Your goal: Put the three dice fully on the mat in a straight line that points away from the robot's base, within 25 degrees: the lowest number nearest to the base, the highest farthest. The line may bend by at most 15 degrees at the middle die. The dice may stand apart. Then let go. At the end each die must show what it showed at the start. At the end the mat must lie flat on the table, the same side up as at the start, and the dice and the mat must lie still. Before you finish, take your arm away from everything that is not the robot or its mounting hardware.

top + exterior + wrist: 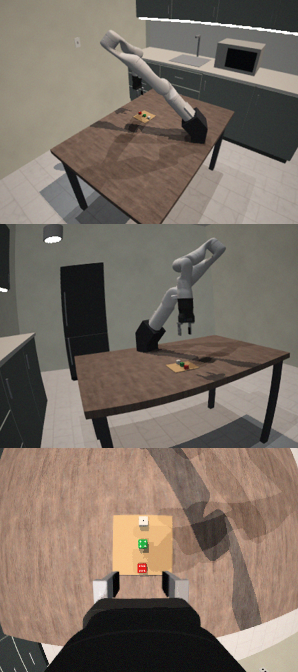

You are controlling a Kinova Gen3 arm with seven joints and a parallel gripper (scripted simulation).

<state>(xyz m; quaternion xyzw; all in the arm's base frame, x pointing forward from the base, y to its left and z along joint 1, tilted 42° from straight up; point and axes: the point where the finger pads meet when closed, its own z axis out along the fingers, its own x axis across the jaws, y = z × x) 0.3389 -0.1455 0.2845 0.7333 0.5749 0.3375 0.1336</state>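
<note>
Dice rested on the tan mat (125,538), which lay flat on the wooden table (144,172). The white die (143,522), green die (143,544) and red die (141,568) formed one row. In the top view that row ran from the white die, nearest the arm's base (202,128), out to the red die, farthest from it. The pip counts were readable in the wrist view as one, four and six, so the ordering could be confirmed. The gripper (183,328) hung well above the table with jaws fully spread and nothing between them. In the wrist view the row's long axis ran straight ahead between the fingers. Judged from this, placement appeared complete.
</note>
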